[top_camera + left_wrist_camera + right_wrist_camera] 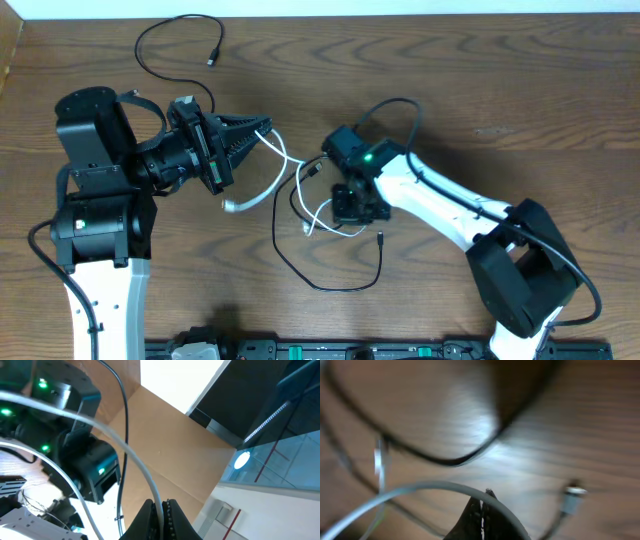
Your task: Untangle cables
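Observation:
My left gripper [265,128] is shut on the white cable [262,195], which hangs in a loop from the jaws down to the table. In the left wrist view the same white cable [135,457] rises out of the shut gripper [161,509]. My right gripper [349,213] points down at the tangle and is shut. Across its tips [482,502] lies a pale cable [410,491]; I cannot tell whether it is pinched. One black cable [290,268] loops below the tangle. The other black cable [212,60] lies apart at the far left.
The right arm's own thick black cable [400,101] arcs above its wrist. A black rail [300,350] runs along the table's front edge. A small metal plug [572,492] lies on the wood to the right of the right fingers.

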